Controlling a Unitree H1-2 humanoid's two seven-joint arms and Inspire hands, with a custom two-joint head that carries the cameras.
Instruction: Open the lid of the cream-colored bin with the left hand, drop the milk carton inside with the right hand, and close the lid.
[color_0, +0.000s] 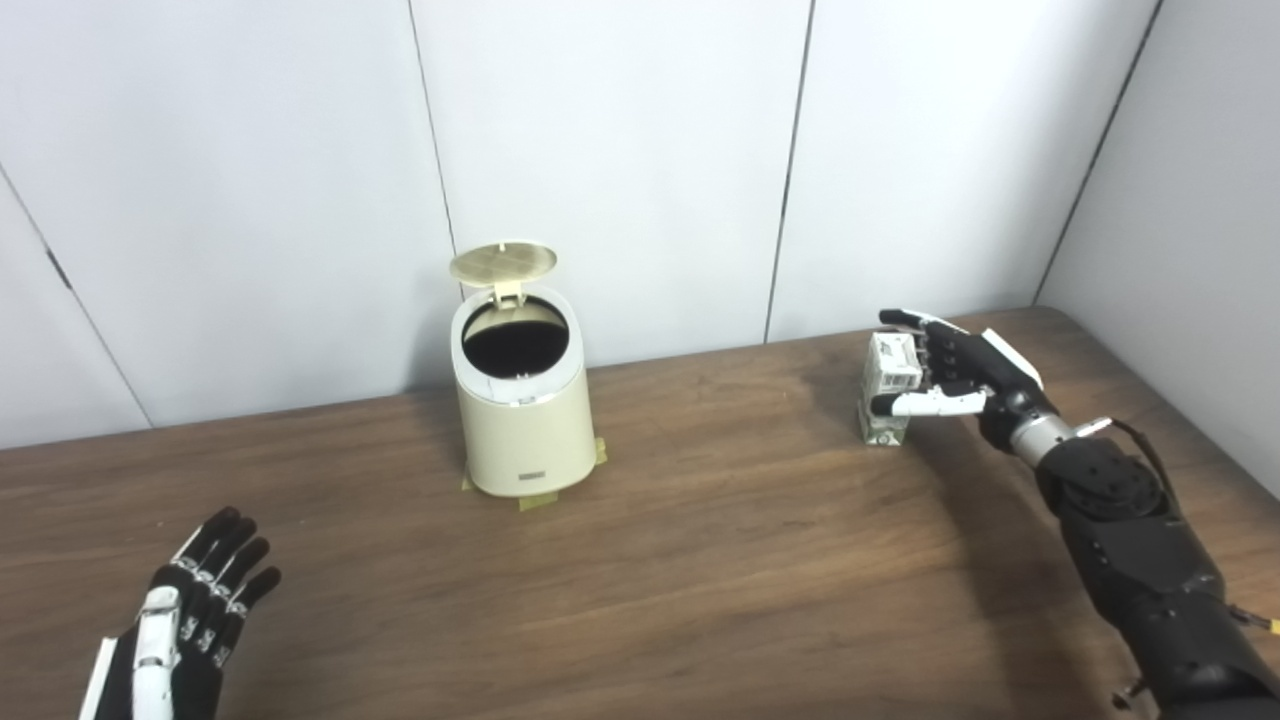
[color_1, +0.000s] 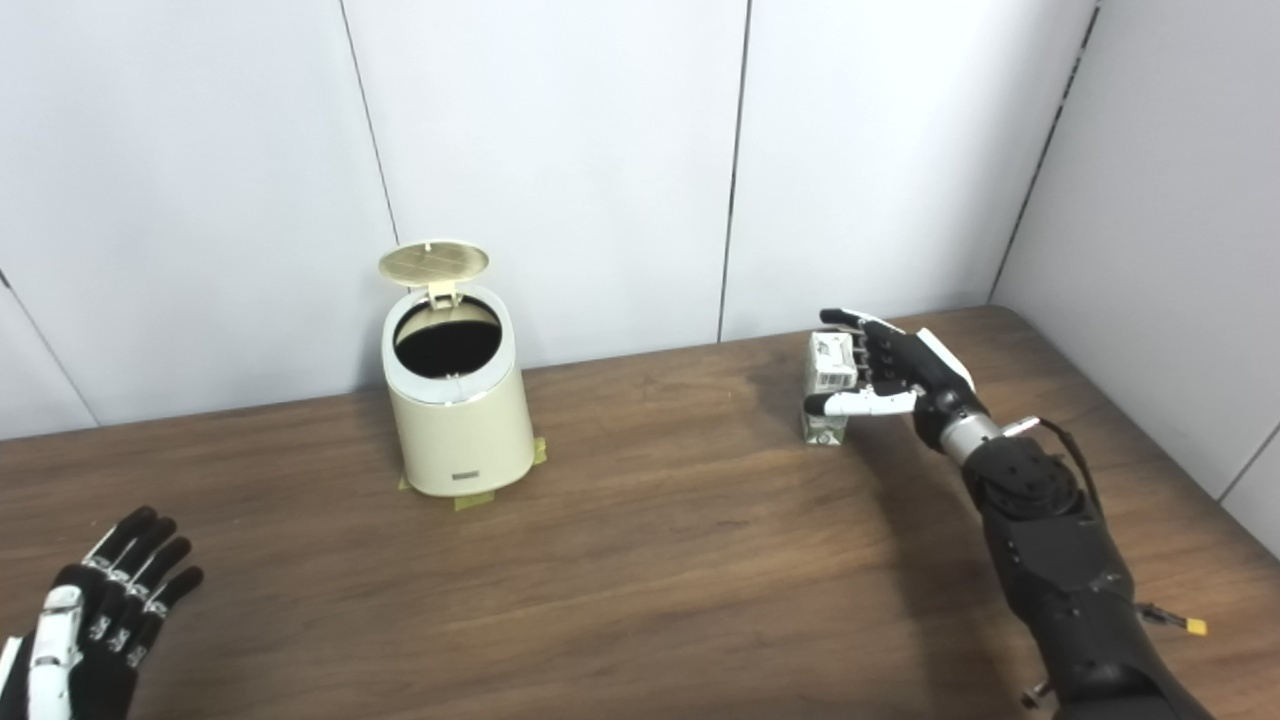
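The cream-colored bin (color_0: 522, 420) stands near the back of the wooden table, held down with tape. Its round lid (color_0: 503, 261) is flipped up and the dark inside shows. The small white milk carton (color_0: 888, 390) stands upright on the table at the right. My right hand (color_0: 950, 375) is reaching for the carton from the right, still partly open. My left hand (color_0: 195, 610) is raised above the table at the front left, fingers spread, holding nothing, far from the bin.
The wooden table (color_0: 700, 560) runs to white wall panels (color_0: 620, 150) close behind the bin. Yellow tape tabs (color_0: 540, 500) stick out at the bin's base. The table's right edge lies beyond my right arm.
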